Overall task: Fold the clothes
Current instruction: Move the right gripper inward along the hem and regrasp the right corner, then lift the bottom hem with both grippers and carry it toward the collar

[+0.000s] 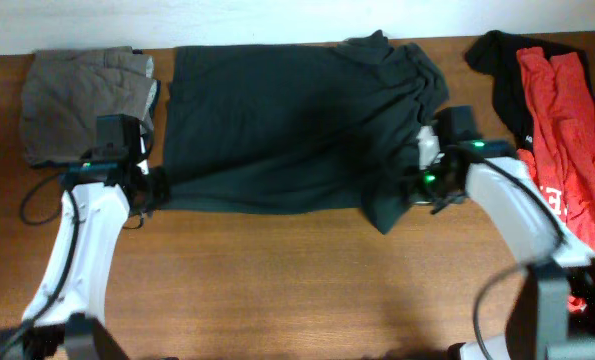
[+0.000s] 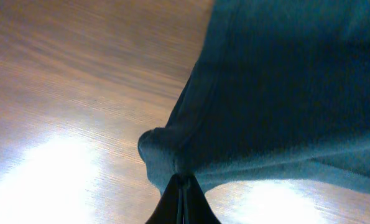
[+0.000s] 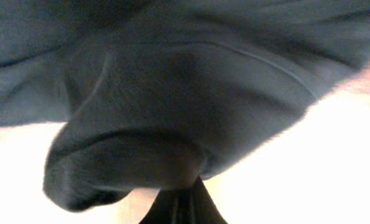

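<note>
Here: wooden counter (image 1: 277,280) carries large black T-shirt (image 1: 277,120), spread at centre, right side rumpled. Cloth soft, light, limp; likely sags and bunches where pinched. Best hold: hem corners. Left jaws clamped on near-left corner; right jaws clamped on bunched near-right edge.

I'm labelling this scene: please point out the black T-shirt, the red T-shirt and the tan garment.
black T-shirt (image 1: 277,120), overhead view, middle of its spread body.
red T-shirt (image 1: 567,110), overhead view, upper part of its crumpled cloth.
tan garment (image 1: 77,100), overhead view, centre of the pile.
</note>
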`<state>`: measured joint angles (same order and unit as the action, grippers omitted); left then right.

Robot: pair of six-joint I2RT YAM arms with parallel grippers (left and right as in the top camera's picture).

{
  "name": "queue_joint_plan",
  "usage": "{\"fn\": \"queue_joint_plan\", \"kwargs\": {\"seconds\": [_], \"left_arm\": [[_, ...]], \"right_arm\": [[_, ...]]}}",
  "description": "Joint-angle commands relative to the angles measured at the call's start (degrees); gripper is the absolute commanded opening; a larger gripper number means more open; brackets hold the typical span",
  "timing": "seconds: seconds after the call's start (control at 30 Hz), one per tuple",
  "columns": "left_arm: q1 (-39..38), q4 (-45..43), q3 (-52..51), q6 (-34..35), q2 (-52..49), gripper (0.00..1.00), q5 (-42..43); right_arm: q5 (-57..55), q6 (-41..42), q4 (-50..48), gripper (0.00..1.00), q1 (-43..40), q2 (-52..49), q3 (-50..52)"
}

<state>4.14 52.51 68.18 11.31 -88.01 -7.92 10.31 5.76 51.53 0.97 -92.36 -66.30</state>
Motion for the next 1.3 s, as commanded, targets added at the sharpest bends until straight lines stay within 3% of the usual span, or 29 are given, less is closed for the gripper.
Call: {"fn": "queue_joint_plan", "kwargs": {"seconds": [0.0, 0.43, 0.8, 1.07, 1.27], "left_arm": [[0.4, 2.4, 1.5, -0.7, 4.3, 0.00, -9.1], [3.1, 5.0, 1.5, -0.3, 11.0, 0.00, -2.7], [3.1, 0.4, 1.4, -0.3, 9.8, 0.00, -1.9], [3.1, -3.1, 1.4, -0.3, 4.7, 0.00, -0.6], [3.1, -11.4, 1.4, -0.3, -1.3, 0.00, -0.7]], "right_arm": [[-0.4, 0.4, 4.7, 0.04, -3.3, 6.8, -1.4], [-0.4, 1.8, 14.9, 0.04, -13.9, 17.2, -1.4], [1.3, 1.6, 2.5, 0.04, -8.9, 15.6, -1.4], [1.3, 1.6, -2.3, 0.04, -6.5, 7.0, -1.4], [1.6, 1.6, -9.1, 0.04, -6.2, 1.4, -1.4]]}}
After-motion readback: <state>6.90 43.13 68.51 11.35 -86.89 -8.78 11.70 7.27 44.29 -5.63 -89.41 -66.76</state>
